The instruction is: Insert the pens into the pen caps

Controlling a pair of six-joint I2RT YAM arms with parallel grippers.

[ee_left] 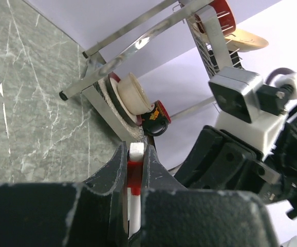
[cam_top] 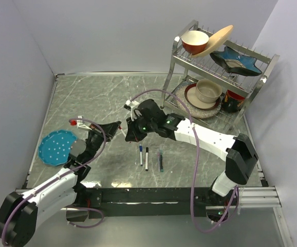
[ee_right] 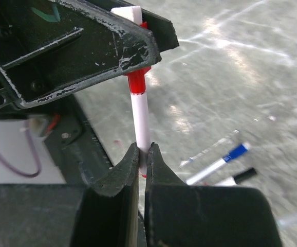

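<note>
Where the two arms meet above the middle of the table [cam_top: 87, 98], one item is held between both: a white-barrelled pen [ee_right: 140, 121] with a red cap [ee_right: 136, 82] on its upper end.

- Left gripper [ee_left: 135, 154]: jaws narrow, clamped on the red cap.
- Right gripper [ee_right: 142, 153]: jaws pinched tight on the bare white barrel lower down.
- Seating of the cap on the barrel: cannot be told.

Lying flat, between the grippers and the centre of the near edge:
- blue-capped pen [cam_top: 141, 154]
- black-capped pen [cam_top: 147, 158]
- teal pen [cam_top: 161, 160]

All three lie side by side and roughly parallel. The first two are close together but apart, with their caps toward the far edge. The teal one lies a little further right.

Near the left edge: blue plate [cam_top: 57, 146], round, white-speckled, just beside the left arm.

Far right corner: two-tier wire rack [cam_top: 177, 64].
- Upper tier: red bowl [cam_top: 195, 41], tan plate [cam_top: 220, 36] leaning against it, blue dish [cam_top: 237, 60] with pointed corners.
- Lower tier: cream bowl [cam_top: 208, 91] on a red-rimmed plate, dark mug [cam_top: 230, 101] just beside it.

Edges: white walls [cam_top: 15, 62] close off the left, far and right sides. The arm bases line the near edge.

Open room: bare marble in the far left corner and along the far edge up to the rack. There is also a strip between the teal pen and the right edge, crossed overhead by the right arm.

Decoration: yellow-orange leaf or flower pattern on the dark mug.
</note>
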